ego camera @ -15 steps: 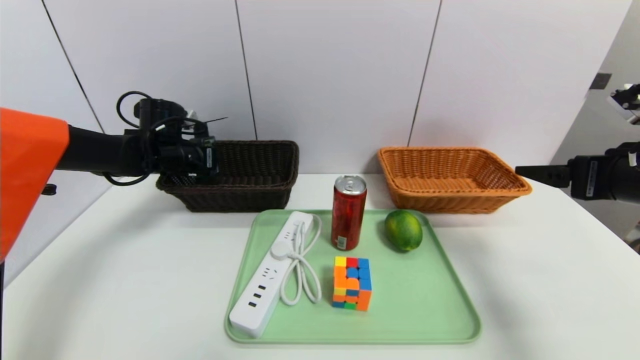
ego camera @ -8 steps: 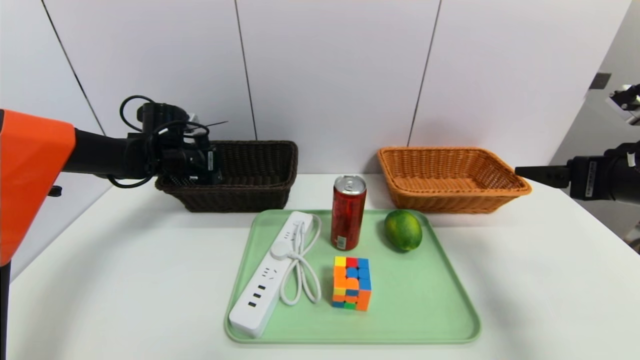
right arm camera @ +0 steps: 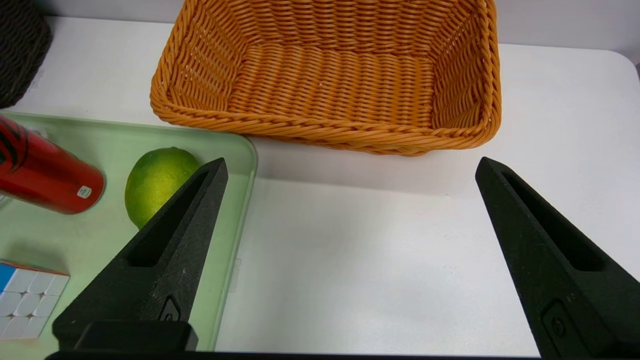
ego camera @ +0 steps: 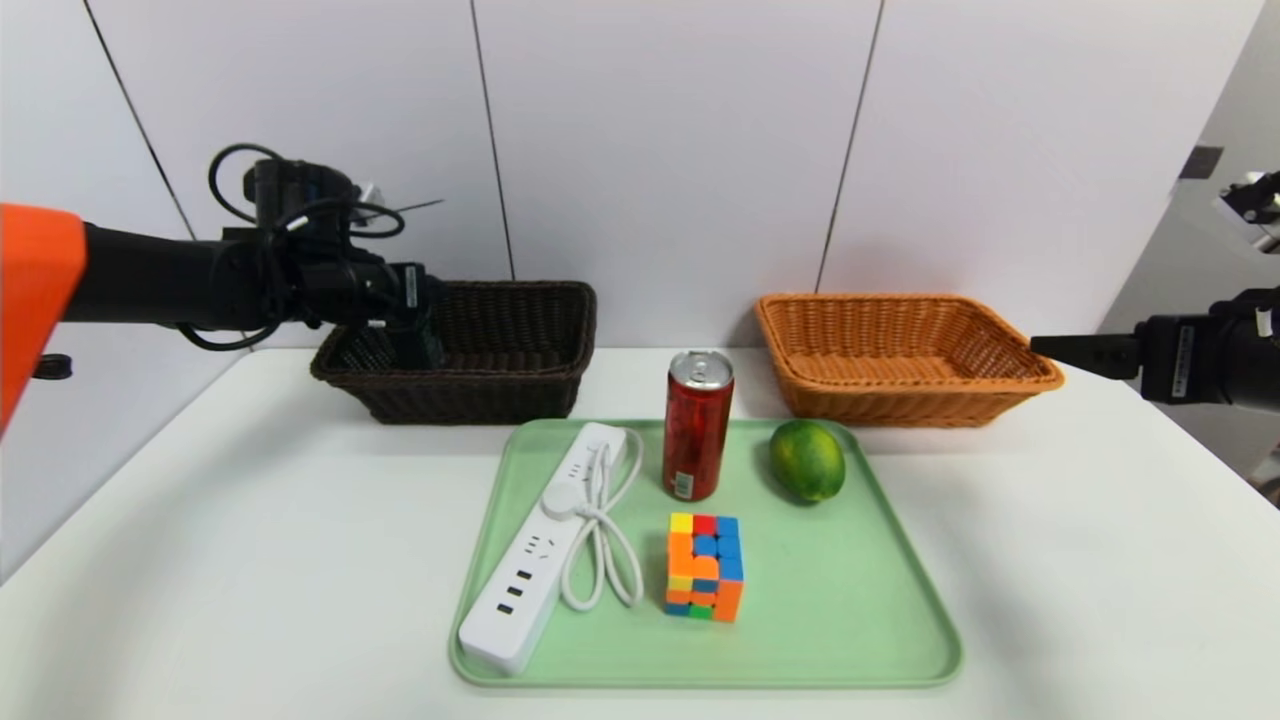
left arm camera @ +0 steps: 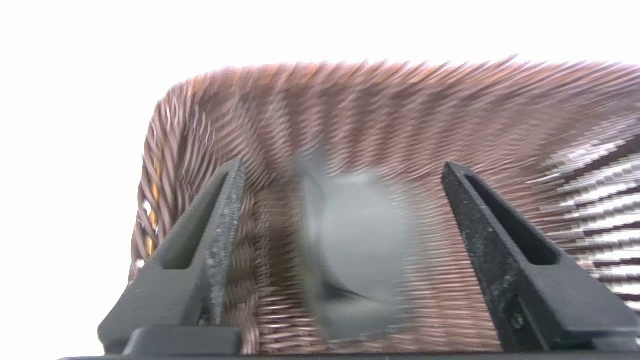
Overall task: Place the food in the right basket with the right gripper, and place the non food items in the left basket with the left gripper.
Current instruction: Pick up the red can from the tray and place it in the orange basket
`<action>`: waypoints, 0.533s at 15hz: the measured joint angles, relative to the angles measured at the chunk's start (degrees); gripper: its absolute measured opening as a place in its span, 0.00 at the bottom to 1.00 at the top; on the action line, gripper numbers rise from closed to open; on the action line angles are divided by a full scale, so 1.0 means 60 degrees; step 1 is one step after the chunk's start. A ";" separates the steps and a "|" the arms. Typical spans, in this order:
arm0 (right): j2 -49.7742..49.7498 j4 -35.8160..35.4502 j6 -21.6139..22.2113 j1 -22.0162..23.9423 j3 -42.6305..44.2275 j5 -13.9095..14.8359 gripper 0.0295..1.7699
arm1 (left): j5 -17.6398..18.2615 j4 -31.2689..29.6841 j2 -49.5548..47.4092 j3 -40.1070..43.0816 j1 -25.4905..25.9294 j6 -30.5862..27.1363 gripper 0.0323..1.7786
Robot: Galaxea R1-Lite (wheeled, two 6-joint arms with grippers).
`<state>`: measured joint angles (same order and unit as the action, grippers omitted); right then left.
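Note:
My left gripper (ego camera: 420,340) hangs over the left end of the dark brown basket (ego camera: 510,385). In the left wrist view its jaws (left arm camera: 341,164) are open, and a blurred grey object (left arm camera: 357,235) lies free between them inside the basket (left arm camera: 400,110), touching neither finger. On the green tray (ego camera: 850,620) are a white power strip (ego camera: 530,560) with its cord, a colour cube (ego camera: 705,565), a red can (ego camera: 697,425) and a green lime (ego camera: 807,460). My right gripper (ego camera: 1045,345) waits open at the far right, beside the orange basket (ego camera: 900,400).
The right wrist view shows the orange basket (right arm camera: 325,130) with nothing in it, the lime (right arm camera: 155,177), the can (right arm camera: 45,175), the cube (right arm camera: 25,295) and the tray's corner (right arm camera: 220,150). White table surrounds the tray; a wall stands behind both baskets.
My left gripper has opened and let go of the grey object over the dark basket, and the arm has risen slightly. The right arm has not moved.

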<state>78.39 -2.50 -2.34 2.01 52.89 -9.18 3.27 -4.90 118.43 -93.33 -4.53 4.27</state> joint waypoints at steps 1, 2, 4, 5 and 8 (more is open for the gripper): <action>-0.0004 -0.0004 -0.0004 0.0000 0.0000 0.0000 0.97 | 0.0014 0.0354 -0.0463 -0.0230 -0.0240 0.0018 0.81; -0.0004 -0.0004 0.0000 0.0000 -0.0002 0.0010 0.97 | 0.0033 0.0953 -0.0931 -0.0605 -0.0516 0.0026 0.83; -0.0004 0.0004 0.0014 0.0000 0.0000 0.0035 0.97 | 0.0039 0.2909 -0.1790 -0.1699 -0.1195 0.0059 0.86; 0.0000 0.0012 0.0022 0.0000 0.0000 0.0051 0.97 | 0.0039 0.4151 -0.2186 -0.2263 -0.1642 0.0138 0.87; 0.0000 0.0248 0.0128 0.0012 0.0049 0.0124 0.97 | 0.0035 0.7188 -0.3105 -0.3013 -0.2972 0.1024 0.90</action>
<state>78.39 -1.01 -1.57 2.08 53.19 -8.44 3.47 38.23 99.80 -111.41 -22.37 10.41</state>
